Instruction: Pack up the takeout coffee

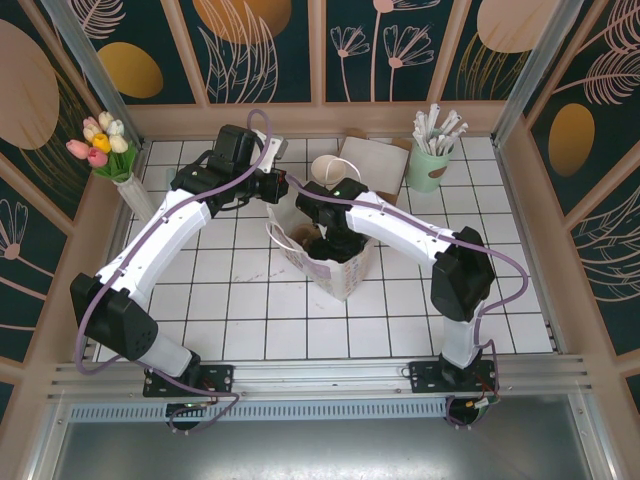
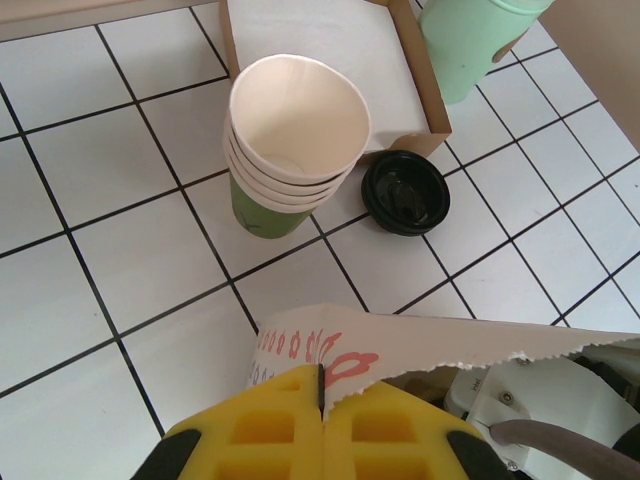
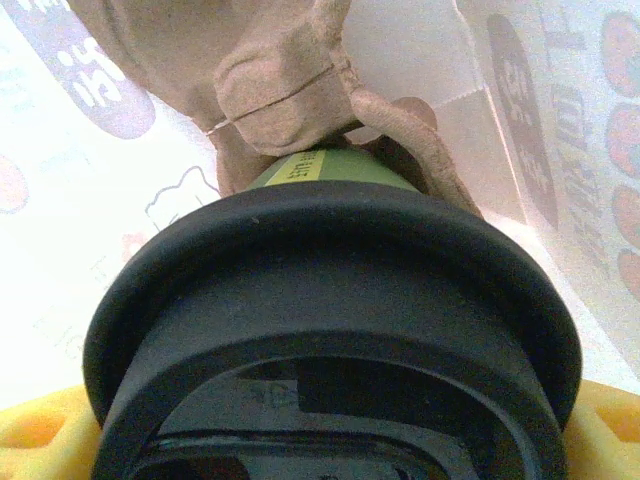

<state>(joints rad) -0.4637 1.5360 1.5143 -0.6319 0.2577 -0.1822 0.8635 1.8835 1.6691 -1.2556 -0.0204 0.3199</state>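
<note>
The takeout coffee, a dark-green cup with a black round lid, sits between my right gripper's yellow fingers inside the white paper bag. The lid takes up most of the right wrist view, and crumpled brown paper lies just beyond the cup. From above, my right gripper reaches down into the bag's mouth. My left gripper is shut on the bag's flower-printed rim at the back left, holding the mouth apart.
Behind the bag stand a stack of cream paper cups, a loose black lid, a cardboard tray and a mint-green cup of straws. A vase of tulips stands at the far left.
</note>
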